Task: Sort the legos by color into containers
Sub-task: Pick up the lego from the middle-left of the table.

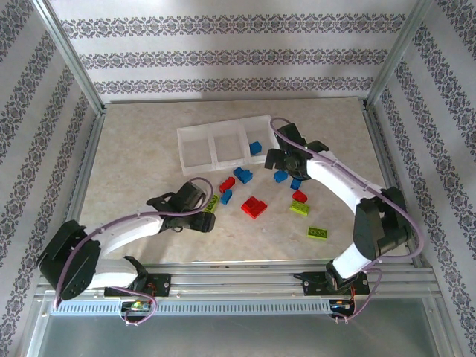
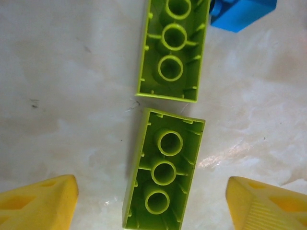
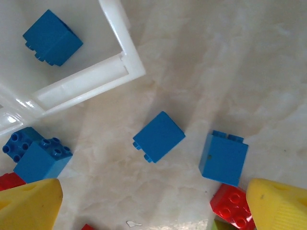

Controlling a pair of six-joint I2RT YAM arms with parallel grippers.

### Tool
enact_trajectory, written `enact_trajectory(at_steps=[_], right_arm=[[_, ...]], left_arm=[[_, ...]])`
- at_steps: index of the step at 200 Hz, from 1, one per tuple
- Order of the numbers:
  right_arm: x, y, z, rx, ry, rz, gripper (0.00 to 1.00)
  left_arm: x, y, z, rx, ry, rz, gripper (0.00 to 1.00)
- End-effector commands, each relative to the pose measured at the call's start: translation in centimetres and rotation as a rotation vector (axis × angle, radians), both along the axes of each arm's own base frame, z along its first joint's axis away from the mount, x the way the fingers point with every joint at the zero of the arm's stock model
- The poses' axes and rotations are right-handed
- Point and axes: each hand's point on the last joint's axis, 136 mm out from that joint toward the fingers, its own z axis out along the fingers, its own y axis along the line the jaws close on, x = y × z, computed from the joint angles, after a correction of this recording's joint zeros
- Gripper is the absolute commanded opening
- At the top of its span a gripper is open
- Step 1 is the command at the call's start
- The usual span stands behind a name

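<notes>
One lime green brick (image 2: 163, 167) lies upside down on the tabletop (image 2: 57, 72), right between the yellow fingers (image 2: 41, 203) of the left claw (image 2: 151, 179). That claw is wide open and holds nothing. A second green brick (image 2: 173, 48) lies just past its end, almost touching it. The near brick lies a bit crooked to the fingers. I think a squeeze could twist it, and then it could slip out or knock its neighbor away.

The right claw (image 3: 154, 187) is open too, with nothing in it. It hangs over the middle blue brick (image 3: 159, 136) and the side blue brick (image 3: 223, 157), which lie near each other but apart. A grab here may catch both, or push one off. A red brick (image 3: 232, 206) sits just beside the side blue brick, so it could get dragged along and end up with the wrong color.

The bins (image 1: 195, 149) stand in a row at the far middle of the tabletop. A sorted blue brick (image 1: 255, 147) lies in the right end bin, so I think the blue ones belong there. A brick let go over the white wall (image 3: 127, 57) could bounce back out. Both arms reach for separate bricks, well apart, so they should not bump each other
</notes>
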Motion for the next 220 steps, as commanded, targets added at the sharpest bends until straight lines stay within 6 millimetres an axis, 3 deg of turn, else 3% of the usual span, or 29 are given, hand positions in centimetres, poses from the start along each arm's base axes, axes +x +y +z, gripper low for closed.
enact_trajectory(at_steps=[1,48,82,123,181,220], right_arm=[[-0.5,-1.1,1.0,-0.001,-0.044,-0.069,0.98],[-1.1,-2.5,1.9,0.029,-0.077,-0.117,0.98],[-1.3,-3.1,1.8,0.048,-0.081,-0.141,0.98],[-1.4,-3.1,1.8,0.063,-0.081,-0.150,0.98],[-1.5,-3.3,1.4,0.064,-0.073,-0.164,0.98],[-1.8,-3.5,1.3,0.064,-0.077,-0.177,0.98]], left_arm=[[0.5,-0.4,-0.3,0.040,-0.010,-0.030,0.75],[0.7,0.5,-2.1,0.110,0.028,0.011,0.61],[1.0,0.2,-2.5,0.109,0.032,0.021,0.56],[1.1,0.8,-2.4,0.136,0.025,0.051,0.41],[2.3,2.3,-0.3,0.176,-0.040,0.152,0.30],[5.6,2.5,3.5,0.166,-0.172,0.235,0.28]])
